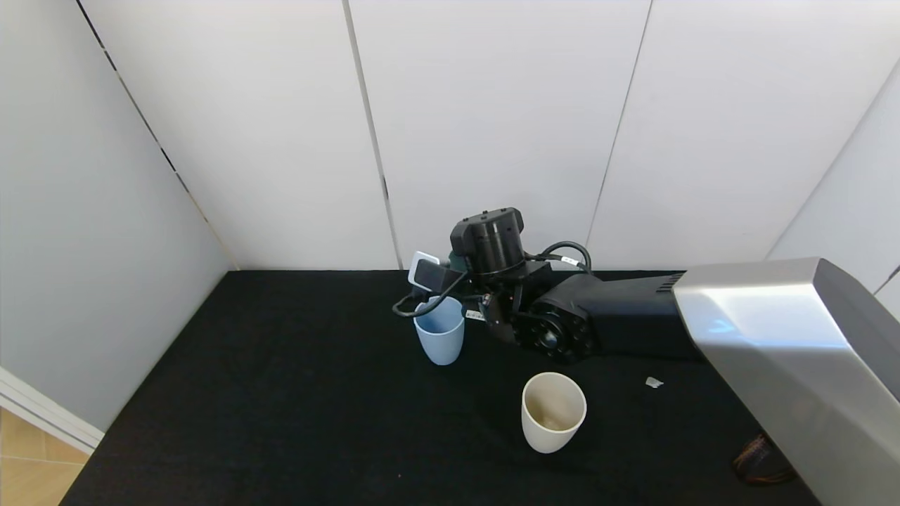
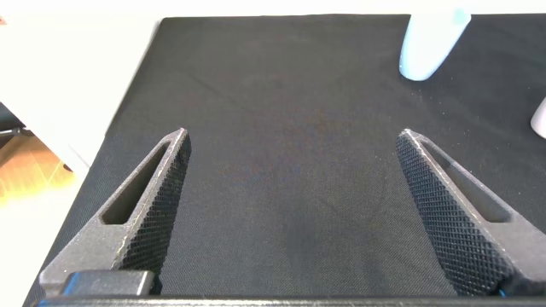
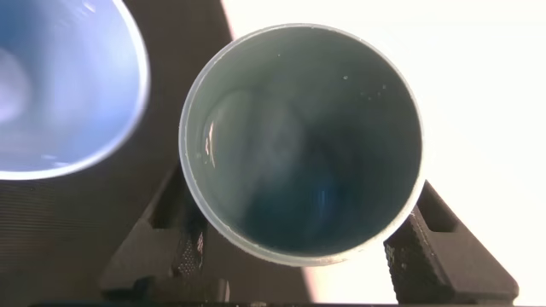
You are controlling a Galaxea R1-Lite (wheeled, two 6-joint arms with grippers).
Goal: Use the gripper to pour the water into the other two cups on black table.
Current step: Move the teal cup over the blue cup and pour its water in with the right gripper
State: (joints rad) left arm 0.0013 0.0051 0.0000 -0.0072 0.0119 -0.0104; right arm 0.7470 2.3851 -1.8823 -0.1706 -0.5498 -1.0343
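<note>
The right gripper [image 3: 303,247] is clamping a teal cup [image 3: 300,141] near the black table's [image 1: 281,393] far edge, just beside the light blue cup [image 1: 440,337]; tipping off-line risks spilling water onto cloth. The cream cup [image 1: 553,411] is waiting nearer the front edge. The left gripper [image 2: 294,213] is hanging open, idle

Blue cup [image 1: 440,336] and cream cup [image 1: 553,411] (both upright).

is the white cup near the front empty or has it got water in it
Looks empty: in the head view the white cup stands upright on the black table, its inner wall and bottom bare; clear water is hard to exclude.
</note>
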